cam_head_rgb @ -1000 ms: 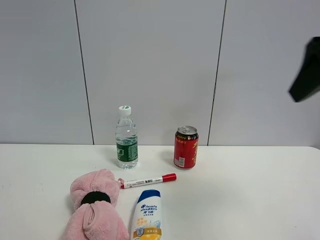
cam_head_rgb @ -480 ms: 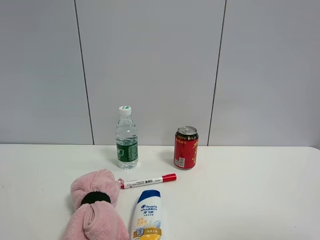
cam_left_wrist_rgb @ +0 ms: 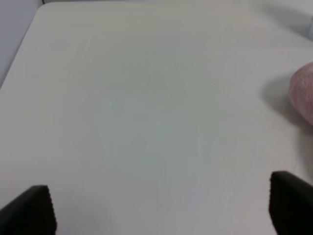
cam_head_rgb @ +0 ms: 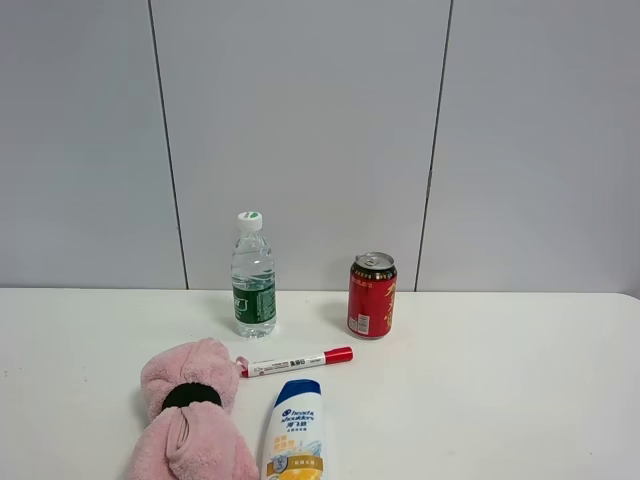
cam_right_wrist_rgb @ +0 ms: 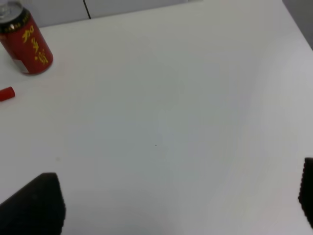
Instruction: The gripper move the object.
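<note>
Object (cam_head_rgb: 190,420): I judge it soft, light, compressible | best hold: black band (cam_head_rgb: 190,399) at its waist | left gripper (cam_left_wrist_rgb: 161,208) and right gripper (cam_right_wrist_rgb: 181,200): both spread wide, holding nothing.

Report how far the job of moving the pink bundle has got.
Done: nothing that shows. The pink bundle lies on the table beside the shampoo bottle, with no gripper touching it.
In hand: the left gripper and right gripper are both open and empty above bare table; the left wrist view catches the bundle's edge.
Left: reach, grasp and move the bundle.
</note>
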`<state>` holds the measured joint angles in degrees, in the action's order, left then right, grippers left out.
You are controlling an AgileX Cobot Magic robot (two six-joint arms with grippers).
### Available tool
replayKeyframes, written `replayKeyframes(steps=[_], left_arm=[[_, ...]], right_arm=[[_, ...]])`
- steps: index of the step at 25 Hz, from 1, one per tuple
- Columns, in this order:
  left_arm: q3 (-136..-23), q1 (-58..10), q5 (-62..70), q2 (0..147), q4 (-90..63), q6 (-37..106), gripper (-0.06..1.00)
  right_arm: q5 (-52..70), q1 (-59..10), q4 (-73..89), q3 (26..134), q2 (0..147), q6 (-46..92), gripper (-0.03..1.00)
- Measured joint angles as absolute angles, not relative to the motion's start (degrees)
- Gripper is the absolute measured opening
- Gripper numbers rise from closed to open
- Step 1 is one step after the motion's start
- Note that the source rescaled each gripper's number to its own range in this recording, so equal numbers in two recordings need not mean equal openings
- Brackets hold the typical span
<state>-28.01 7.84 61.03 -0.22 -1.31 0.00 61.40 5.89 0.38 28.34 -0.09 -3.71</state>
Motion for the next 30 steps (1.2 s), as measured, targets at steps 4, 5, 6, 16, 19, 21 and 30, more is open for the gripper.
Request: replayKeyframes(steps=[4,5,6,16,19,21,30], left_arm=[[-28.01,7.84,61.03,-0.22,-1.31,0.00,1.00],[-28.01,7.84,61.03,-0.22,-1.31,0.00,1.00],[-28.01,7.84,61.03,-0.22,-1.31,0.00,1.00],[-28.01,7.84,61.03,-0.22,-1.31,0.00,1.00],[-28.01,7.84,61.03,-0.22,-1.31,0.00,1.00],[-28.01,7.84,61.03,-0.22,-1.31,0.00,1.00],[-28.01,7.84,61.03,-0.22,-1.31,0.00,1.00]], right_arm=[[61.29,5.89,0.38,28.31,-0.09,-3.71,0.97],[61.29,5.89,0.38,28.31,-0.09,-3.71,0.97],[61.29,5.89,0.38,28.31,-0.09,-3.71,0.97],[61.29,5.89,0.38,28.31,-0.09,-3.71,0.97],[61.29,5.89,0.38,28.31,-0.09,-3.71,0.97],[61.29,5.89,0.38,28.31,-0.09,-3.71,0.97],[61.29,5.89,0.38,28.31,-0.09,-3.71,0.97]])
